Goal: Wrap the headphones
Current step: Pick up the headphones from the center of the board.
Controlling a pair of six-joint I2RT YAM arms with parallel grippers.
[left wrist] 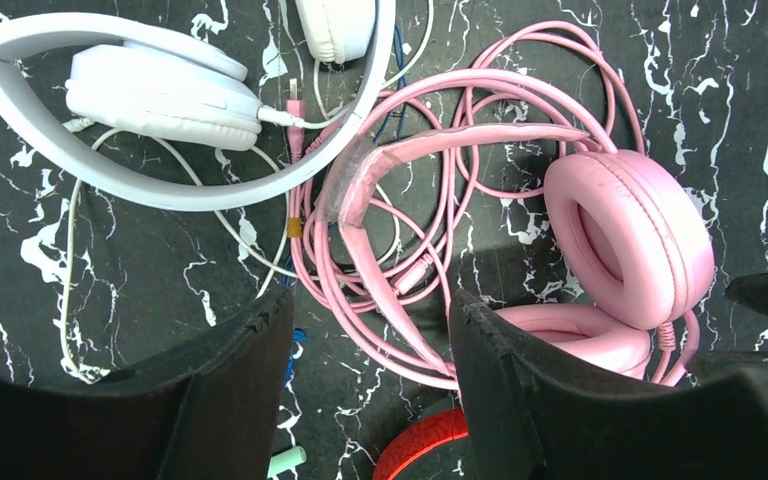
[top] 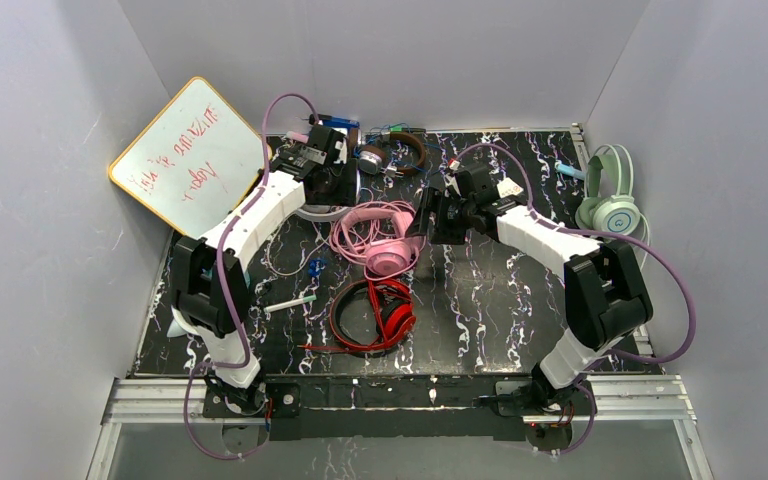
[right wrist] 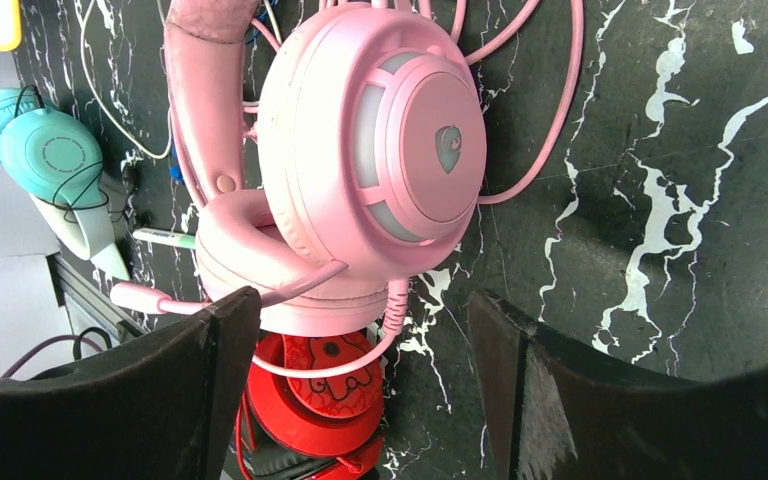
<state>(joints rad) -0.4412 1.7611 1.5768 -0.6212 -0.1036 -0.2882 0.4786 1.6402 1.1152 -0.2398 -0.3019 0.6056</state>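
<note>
The pink headphones (top: 380, 240) lie mid-table with their pink cord (left wrist: 332, 280) coiled loosely beside the headband. My left gripper (left wrist: 370, 310) hovers open above that coil; strands of cord run under the gap, and nothing is pinched. My right gripper (right wrist: 360, 305) stands open just off the pink ear cup (right wrist: 380, 150), with the cup's cable stub drooping between its fingers. White headphones (left wrist: 160, 90) lie behind the pink pair. Red headphones (top: 375, 315) lie in front of it.
Mint green headphones (top: 610, 195) hang at the right edge and brown ones (top: 400, 150) sit at the back. Teal headphones (right wrist: 50, 160) show at the left of the right wrist view. A whiteboard (top: 195, 155) leans at the back left. A green pen (top: 290, 303) lies near the front left.
</note>
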